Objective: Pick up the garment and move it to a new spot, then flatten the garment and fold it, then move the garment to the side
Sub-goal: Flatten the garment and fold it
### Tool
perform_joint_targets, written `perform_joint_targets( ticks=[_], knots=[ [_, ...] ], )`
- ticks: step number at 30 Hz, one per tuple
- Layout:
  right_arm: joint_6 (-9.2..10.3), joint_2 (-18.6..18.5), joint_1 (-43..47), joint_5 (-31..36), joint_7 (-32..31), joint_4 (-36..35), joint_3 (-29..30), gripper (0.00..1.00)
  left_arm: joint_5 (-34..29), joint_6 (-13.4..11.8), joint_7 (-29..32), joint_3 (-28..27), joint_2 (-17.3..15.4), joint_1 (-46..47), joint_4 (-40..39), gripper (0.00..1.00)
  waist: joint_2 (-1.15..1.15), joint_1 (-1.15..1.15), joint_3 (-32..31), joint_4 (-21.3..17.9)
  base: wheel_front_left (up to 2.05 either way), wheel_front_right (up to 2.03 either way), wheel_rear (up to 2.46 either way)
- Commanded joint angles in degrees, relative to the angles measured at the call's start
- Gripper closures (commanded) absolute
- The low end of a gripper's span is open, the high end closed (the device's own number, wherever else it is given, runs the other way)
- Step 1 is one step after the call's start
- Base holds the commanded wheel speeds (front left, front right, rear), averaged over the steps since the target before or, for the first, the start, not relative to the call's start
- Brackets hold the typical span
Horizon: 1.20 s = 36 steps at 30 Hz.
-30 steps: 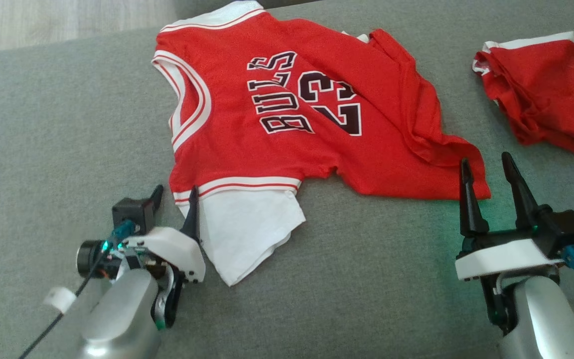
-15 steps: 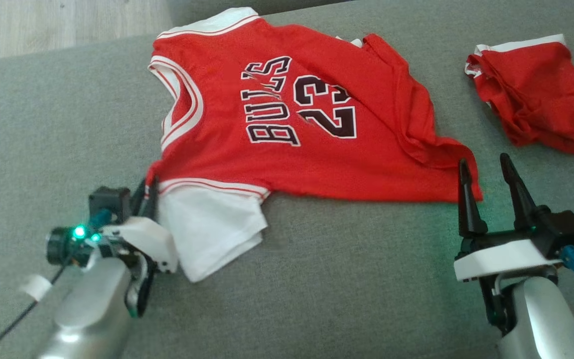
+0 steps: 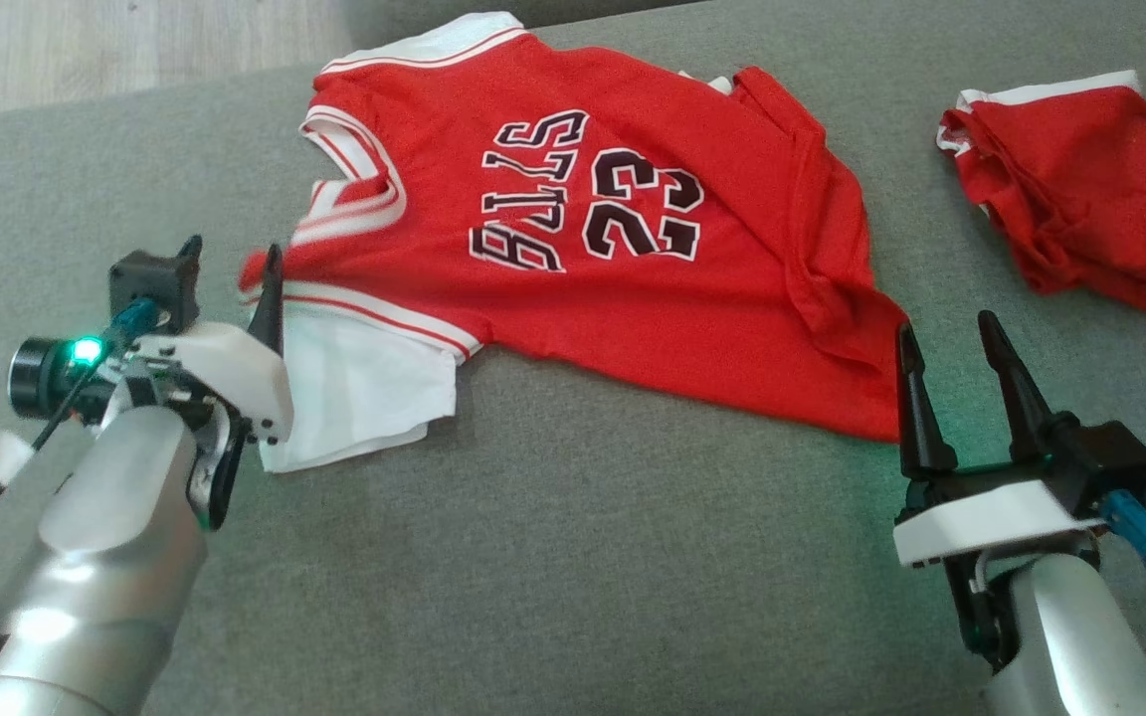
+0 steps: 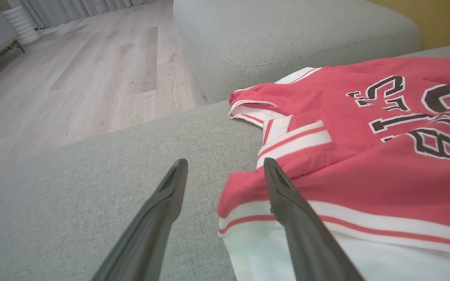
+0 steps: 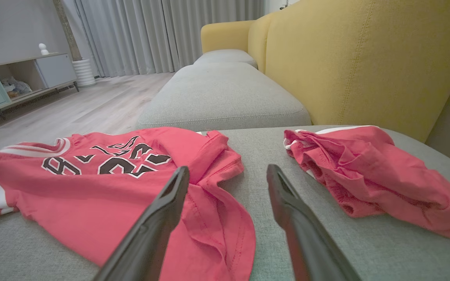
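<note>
The red-and-white basketball jersey (image 3: 613, 288) with black lettering lies rumpled, print up, on the grey fabric sofa cushion (image 3: 583, 557), the robot's left hand (image 3: 233, 246) open astride its striped sleeve corner and the right hand (image 3: 944, 324) open beside the opposite hem, placed, I'd guess, for pulling it flat.

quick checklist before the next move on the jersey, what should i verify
1. Left gripper open, holding nothing: ok; one finger is over the jersey's shoulder edge.
2. Right gripper open: ok, at the hem corner.
3. Jersey lying flat: not ok, creased toward the right gripper and bunched at the shoulder.
4. White sleeve smoothed: cannot tell, the left gripper covers part.
5. Crumpled red garment apart from the jersey: ok.
6. Bare cushion in front: ok.
</note>
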<state>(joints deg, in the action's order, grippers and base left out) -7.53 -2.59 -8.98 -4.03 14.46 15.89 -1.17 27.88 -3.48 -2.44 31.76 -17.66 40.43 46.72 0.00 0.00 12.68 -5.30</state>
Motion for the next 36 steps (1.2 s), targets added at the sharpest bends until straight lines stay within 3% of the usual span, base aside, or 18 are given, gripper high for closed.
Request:
perform_joint_targets(
  ticks=[1,10,18,23,29,36],
  knots=[
    [0.04,-0.29,-2.29,-0.13,0.53,-1.50,-1.54,0.00,0.82,0.05,-0.79,-2.35,-2.06,1.53,-0.72,0.00,0.00,0.00,-0.16,0.18,0.00,0.00,0.00],
    [0.04,-0.29,-1.03,-0.11,0.53,-2.61,-0.23,0.00,4.65,-3.12,-11.68,-8.23,0.07,-4.36,-6.85,0.00,0.00,0.00,-2.66,2.71,0.00,0.00,0.00],
    [0.04,-0.29,2.16,0.67,0.53,-4.19,1.68,0.00,2.36,-5.05,-12.53,-16.02,3.56,-16.50,-24.28,0.00,0.00,0.00,-4.39,5.66,0.00,0.00,0.00],
    [0.04,-0.29,2.70,0.69,0.53,-4.56,2.25,0.00,-0.22,-4.95,-12.54,-18.35,5.99,-21.98,-29.15,0.00,0.00,0.00,-4.46,6.34,0.00,0.00,0.00],
    [0.04,-0.29,2.32,0.82,0.53,-4.30,1.08,0.00,-2.82,-3.54,-12.54,-19.48,7.66,-23.79,-29.12,0.00,0.00,0.00,-4.19,6.13,0.00,0.00,0.00],
    [0.04,-0.29,2.17,0.80,0.54,-4.08,0.61,0.00,-3.30,-1.24,-8.58,-16.10,7.86,-22.39,-21.36,0.00,0.00,0.00,-3.34,4.99,0.00,0.00,0.00]
  ],
)
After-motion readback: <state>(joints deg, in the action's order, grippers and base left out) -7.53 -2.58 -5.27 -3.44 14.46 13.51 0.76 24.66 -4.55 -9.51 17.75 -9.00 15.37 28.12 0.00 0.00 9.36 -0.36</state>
